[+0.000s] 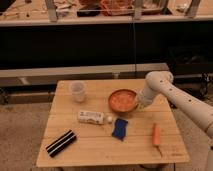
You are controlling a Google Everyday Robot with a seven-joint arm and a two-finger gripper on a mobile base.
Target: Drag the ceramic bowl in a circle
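The ceramic bowl (122,100) is round, orange-terracotta with a lighter speckled inside. It sits upright on the wooden table (95,145), right of centre toward the back. My gripper (137,104) reaches in from the right on the white arm (170,92) and sits at the bowl's right rim, touching or gripping it.
A translucent white cup (77,91) stands at the back left. A white bottle (92,117) lies in front of the bowl. A blue sponge (119,128), an orange carrot (156,134) and a black striped bar (61,143) lie nearer the front. A dark shelf stands behind.
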